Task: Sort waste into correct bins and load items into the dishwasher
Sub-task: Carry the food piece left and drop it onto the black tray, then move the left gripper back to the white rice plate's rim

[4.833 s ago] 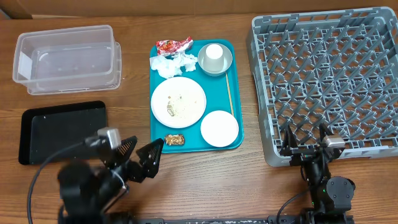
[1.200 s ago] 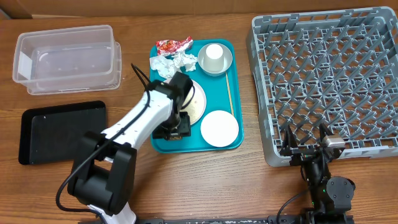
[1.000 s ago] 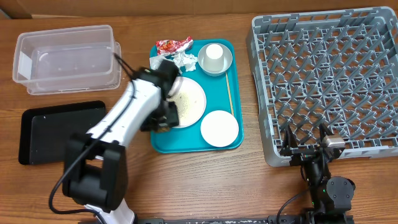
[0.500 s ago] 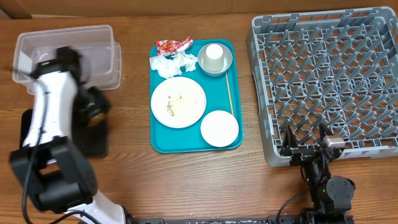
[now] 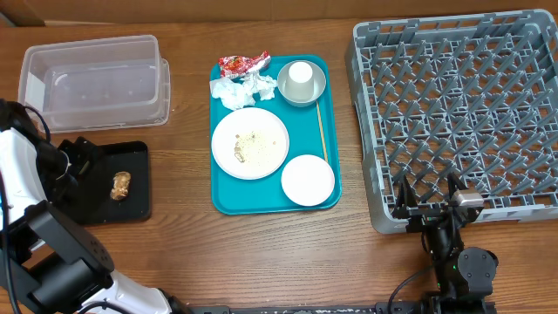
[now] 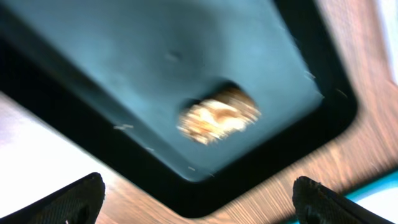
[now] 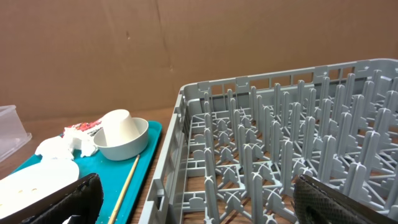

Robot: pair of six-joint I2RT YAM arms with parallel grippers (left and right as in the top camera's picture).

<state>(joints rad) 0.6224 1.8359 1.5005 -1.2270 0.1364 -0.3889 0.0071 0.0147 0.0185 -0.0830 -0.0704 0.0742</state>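
The small brown snack piece (image 5: pixel 120 185) lies loose in the black tray (image 5: pixel 100 208). My left gripper (image 5: pixel 83 157) hovers open just above it; the left wrist view shows the snack (image 6: pixel 219 116) on the tray floor (image 6: pixel 155 56) ahead of the spread jaws (image 6: pixel 199 205). The red-and-white wrapper (image 5: pixel 242 63) and napkin (image 5: pixel 244 89) sit at the teal tray's far end. Beside them stands a grey bowl (image 5: pixel 302 87) with the white cup (image 5: pixel 300 75) upside down in it. The large plate (image 5: pixel 250 144) carries crumbs; the small dish (image 5: pixel 308 180) is nearer. My right gripper (image 5: pixel 427 199) rests open at the dish rack's (image 5: pixel 453 105) near edge.
The clear tub (image 5: pixel 96 83) stands behind the black tray. A thin wooden stick (image 5: pixel 320 131) lies along the right side of the teal tray (image 5: pixel 331 202). A brown cardboard wall (image 7: pixel 155 50) backs the table.
My left arm swung from the teal tray across to the black tray with the snack piece, then opened; the snack now lies in the black tray. The right arm stayed still.
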